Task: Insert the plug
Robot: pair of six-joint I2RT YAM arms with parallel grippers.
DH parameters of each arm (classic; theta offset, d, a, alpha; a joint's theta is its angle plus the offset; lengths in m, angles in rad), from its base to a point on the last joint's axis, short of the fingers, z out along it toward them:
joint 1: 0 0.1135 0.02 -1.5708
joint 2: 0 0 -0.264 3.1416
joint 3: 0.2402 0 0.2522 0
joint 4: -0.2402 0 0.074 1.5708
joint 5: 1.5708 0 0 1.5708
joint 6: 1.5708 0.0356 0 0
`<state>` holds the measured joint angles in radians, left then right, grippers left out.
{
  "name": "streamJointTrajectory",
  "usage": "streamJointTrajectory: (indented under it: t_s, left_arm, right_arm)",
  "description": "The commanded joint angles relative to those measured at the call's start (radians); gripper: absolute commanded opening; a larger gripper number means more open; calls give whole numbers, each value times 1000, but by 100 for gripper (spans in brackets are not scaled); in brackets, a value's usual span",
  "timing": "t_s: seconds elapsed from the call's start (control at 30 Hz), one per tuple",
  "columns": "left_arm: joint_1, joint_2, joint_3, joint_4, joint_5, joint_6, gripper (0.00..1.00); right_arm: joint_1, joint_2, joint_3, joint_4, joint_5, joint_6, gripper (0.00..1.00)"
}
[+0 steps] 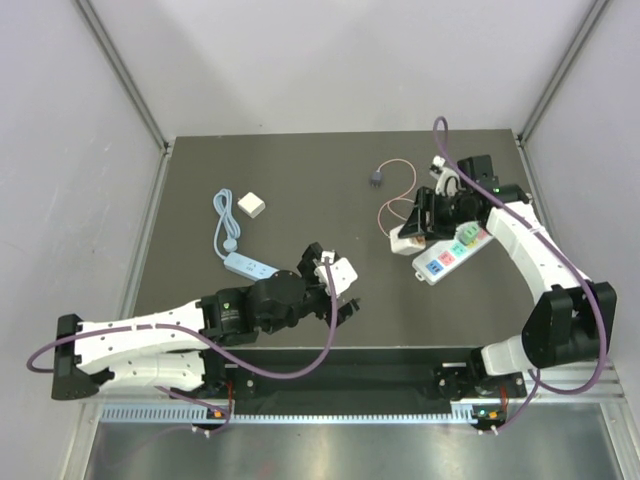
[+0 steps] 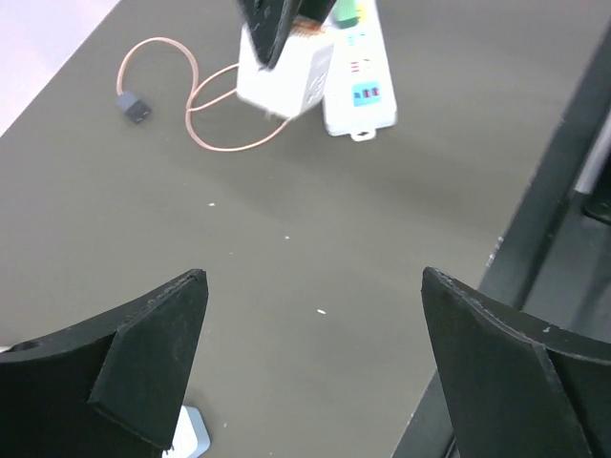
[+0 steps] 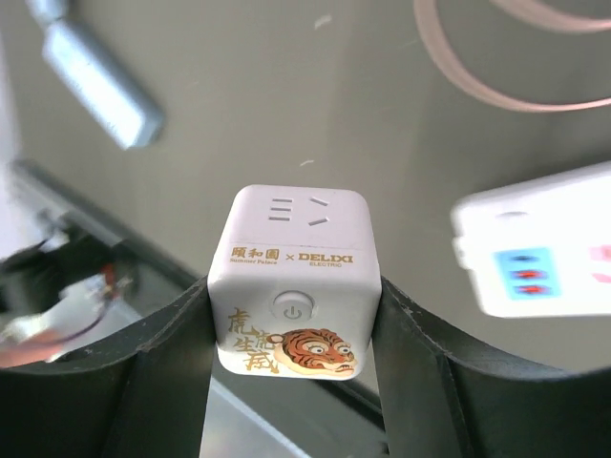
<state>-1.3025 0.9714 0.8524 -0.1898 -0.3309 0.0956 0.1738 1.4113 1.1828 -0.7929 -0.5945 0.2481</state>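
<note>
The plug's dark grey head (image 1: 376, 178) lies on the table at the back middle. Its thin pink cable (image 1: 398, 203) loops toward my right gripper. Both also show in the left wrist view, the head (image 2: 134, 107) and the cable (image 2: 221, 122). My right gripper (image 1: 418, 232) is shut on a white cube socket with a tiger print (image 3: 294, 286), holding it by its two sides, left of the white power strip (image 1: 450, 255). My left gripper (image 1: 340, 288) is open and empty over the table's front middle, its fingers (image 2: 153, 353) wide apart.
A small white square adapter (image 1: 251, 206) lies at the back left. A white plug with a light-blue cable (image 1: 222, 225) runs to a light-blue strip (image 1: 248, 265) beside my left arm. The table's front edge (image 2: 535, 219) is close to my left gripper.
</note>
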Motion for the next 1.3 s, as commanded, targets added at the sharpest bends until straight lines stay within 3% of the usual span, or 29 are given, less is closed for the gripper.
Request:
streamJointTrajectory:
  t_s: [0.0,0.23,0.37,0.47,0.53,0.63,0.8,1.27]
  left_arm:
    - [0,24,19,69,-95,-31,98]
    - [12,72,62,9,-157,-92,99]
    - [143,151,175,-152,-126,-232,99]
    - [305,202,226,-270,24,-344,99]
    - [367,188,217,-264,139,-350,99]
    - [371,144,168,-215,75,-300,99]
    - [379,139,125,-207,6,-231,99]
    - [379,121,94,-204,-14,-221,99]
  right_arm:
    - [-19,3,132,-84,224,-61,0]
    - [-34,-34,175,-127,588,-199,0]
    - [-82,-37,152,-158,663,-349,0]
    - [-132,-28,143,-164,677,-377,0]
    - [-149,-9,149,-169,648,-395,0]
    - [-165,6,150,-141,604,-417,0]
    - [-165,9,103,-92,319,-471,0]
    - [-160,21,-29,-49,344,-610,0]
